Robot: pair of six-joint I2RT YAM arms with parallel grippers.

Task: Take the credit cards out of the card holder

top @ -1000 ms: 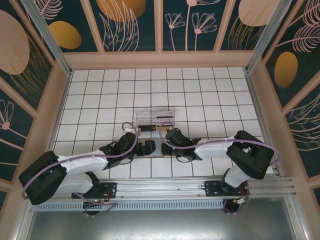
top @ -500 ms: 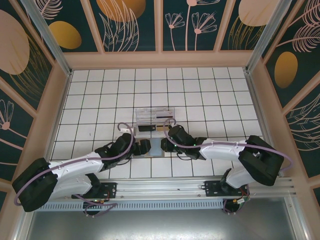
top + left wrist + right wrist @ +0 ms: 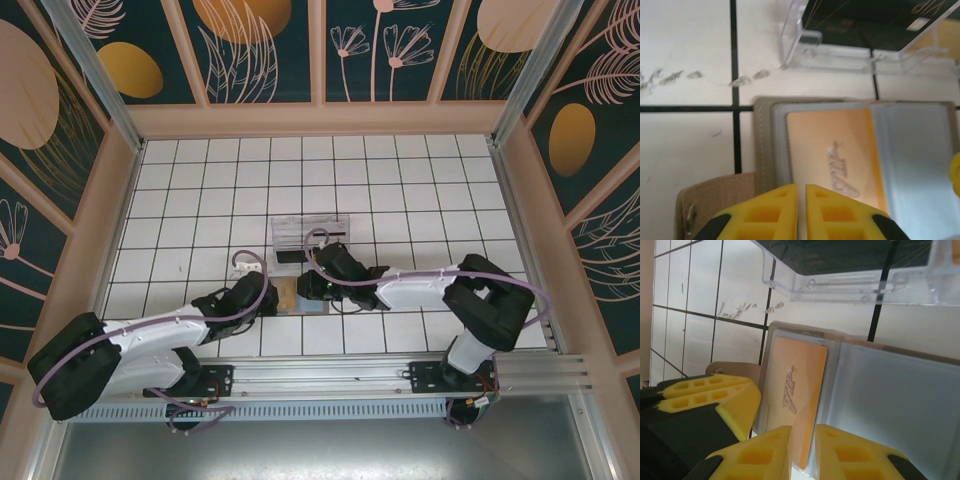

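The card holder (image 3: 915, 165) lies open on the tiles, its tan tab (image 3: 720, 200) at the left. An orange credit card (image 3: 835, 150) marked VIP rests on its left panel; the right panel (image 3: 900, 400) is bare grey. My left gripper (image 3: 801, 192) is shut, its tips down on the holder's left edge beside the card. My right gripper (image 3: 803, 430) hovers over the holder with its jaws a little apart. The card's near end (image 3: 807, 455) shows in their gap, and I cannot tell if they touch it. From above, the orange card shows between the grippers.
A clear plastic tray (image 3: 830, 55) (image 3: 300, 232) stands just beyond the holder, with a black card (image 3: 865, 20) in it. Grey smudges (image 3: 745, 79) mark the tiles at its left. Open tiled floor runs to the wooden walls (image 3: 320, 120).
My right gripper has swung left over the holder. My left gripper has drawn back to the holder's left edge, uncovering the orange card.
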